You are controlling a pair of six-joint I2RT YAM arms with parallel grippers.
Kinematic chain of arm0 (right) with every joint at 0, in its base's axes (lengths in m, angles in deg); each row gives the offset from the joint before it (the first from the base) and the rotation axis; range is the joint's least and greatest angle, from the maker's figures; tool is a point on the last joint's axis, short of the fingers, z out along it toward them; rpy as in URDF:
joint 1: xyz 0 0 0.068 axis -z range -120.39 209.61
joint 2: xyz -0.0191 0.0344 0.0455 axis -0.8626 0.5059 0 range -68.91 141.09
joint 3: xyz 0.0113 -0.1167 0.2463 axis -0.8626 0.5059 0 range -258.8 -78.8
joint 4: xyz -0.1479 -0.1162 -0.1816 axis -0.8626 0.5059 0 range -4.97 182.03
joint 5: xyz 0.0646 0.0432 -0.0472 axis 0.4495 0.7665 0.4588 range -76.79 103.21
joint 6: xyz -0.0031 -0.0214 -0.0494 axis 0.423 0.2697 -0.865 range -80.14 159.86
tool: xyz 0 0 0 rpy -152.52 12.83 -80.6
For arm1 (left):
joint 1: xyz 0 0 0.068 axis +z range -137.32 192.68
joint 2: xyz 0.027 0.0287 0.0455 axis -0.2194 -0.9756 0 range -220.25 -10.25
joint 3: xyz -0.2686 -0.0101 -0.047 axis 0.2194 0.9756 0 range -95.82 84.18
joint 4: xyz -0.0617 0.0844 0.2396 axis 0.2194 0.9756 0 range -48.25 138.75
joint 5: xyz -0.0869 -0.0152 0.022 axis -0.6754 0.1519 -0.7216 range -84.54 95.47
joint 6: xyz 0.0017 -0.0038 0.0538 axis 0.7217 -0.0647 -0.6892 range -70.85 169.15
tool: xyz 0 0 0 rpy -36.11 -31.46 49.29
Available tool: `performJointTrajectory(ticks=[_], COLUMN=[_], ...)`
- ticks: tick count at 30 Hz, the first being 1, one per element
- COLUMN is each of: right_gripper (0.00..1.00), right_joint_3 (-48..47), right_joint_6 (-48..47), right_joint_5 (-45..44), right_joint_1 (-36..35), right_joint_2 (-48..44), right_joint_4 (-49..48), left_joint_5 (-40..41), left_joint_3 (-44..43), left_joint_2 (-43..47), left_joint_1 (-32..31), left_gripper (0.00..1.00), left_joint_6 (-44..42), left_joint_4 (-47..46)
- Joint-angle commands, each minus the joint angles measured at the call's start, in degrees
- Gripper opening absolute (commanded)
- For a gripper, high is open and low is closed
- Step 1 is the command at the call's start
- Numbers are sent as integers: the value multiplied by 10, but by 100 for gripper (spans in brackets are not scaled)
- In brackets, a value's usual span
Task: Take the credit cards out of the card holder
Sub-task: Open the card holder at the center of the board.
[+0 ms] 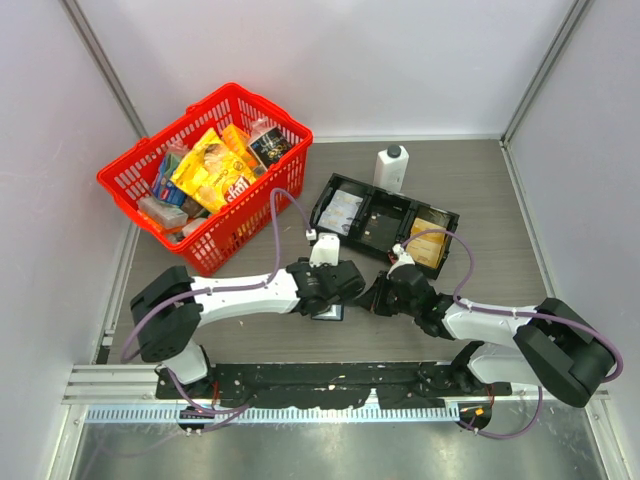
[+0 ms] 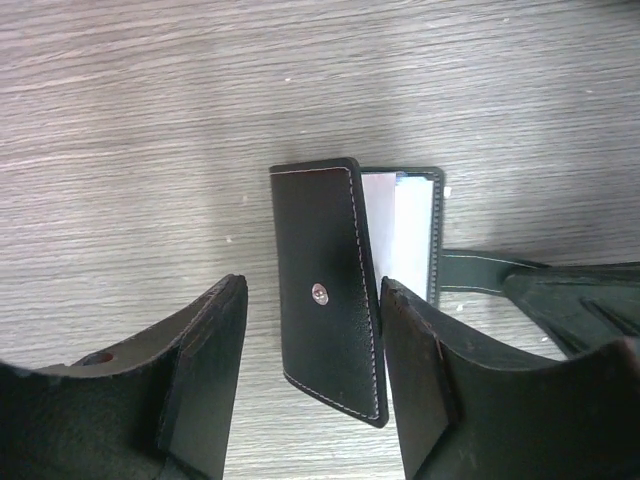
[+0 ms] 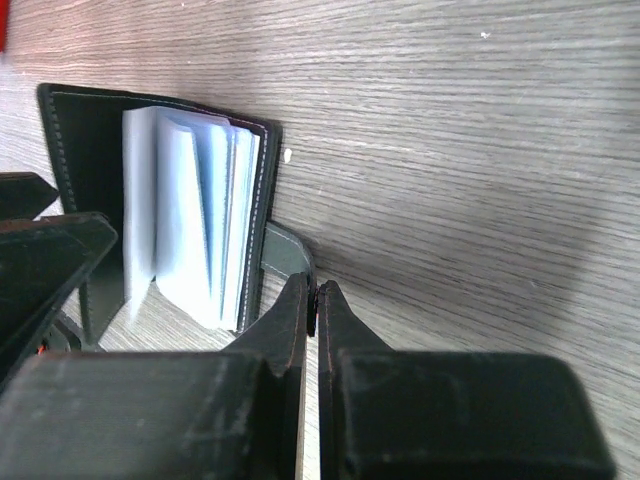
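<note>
The black card holder [image 2: 325, 290] stands half open on the wood table, its outer flap with the snap stud facing the left wrist camera. Light blue and white credit cards [image 3: 185, 220] fan out of its inside; their edges also show in the left wrist view [image 2: 405, 225]. My left gripper [image 2: 315, 288] is open, with the flap between its fingers, close to the right finger. My right gripper [image 3: 315, 295] is shut on the holder's snap tab [image 3: 285, 255]. In the top view the two grippers, left [image 1: 340, 295] and right [image 1: 380, 297], meet at mid-table and mostly hide the holder.
A long black three-compartment tray [image 1: 383, 222] lies behind the grippers, with a pale card [image 1: 343, 212] in its left part and a golden-yellow card [image 1: 430, 243] in its right part. A white bottle [image 1: 391, 167] stands behind it. A red basket [image 1: 275, 108] of snacks sits at back left.
</note>
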Motion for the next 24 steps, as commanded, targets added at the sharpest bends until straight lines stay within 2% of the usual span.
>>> performJointTrajectory(ticks=[1,9,13,15,17,20,22,24], right_gripper=[1,1,2,7,16,35,43,45], right_joint_3=[-21,-35,-56,-76,-95,-123,-148,-172], right_joint_6=[-9,-12,-22,-33,-42,-55,-59,-64], right_joint_5=[-18,-28,-25,-25,-29,-30,-30,-35], right_joint_1=[5,6,4,5,5,5,2,-5], right_joint_2=[-1,-2,-5,-15,-31,-58,-74,-88], right_joint_4=[16,45,80,111,142,188,217,249], left_joint_5=[32,-26,-55,-65,-75,-89,-100,-109], left_joint_3=[36,145,189,207,219,229,234,241], left_joint_2=[44,113,131,146,160,172,177,178], left_joint_1=[13,48,67,71,70,70,70,71], left_gripper=[54,26,15,7,1,0,0,0], left_joint_6=[18,44,52,59,63,68,74,78], left_joint_4=[1,-68,-100,-116,-136,-152,-163,-175])
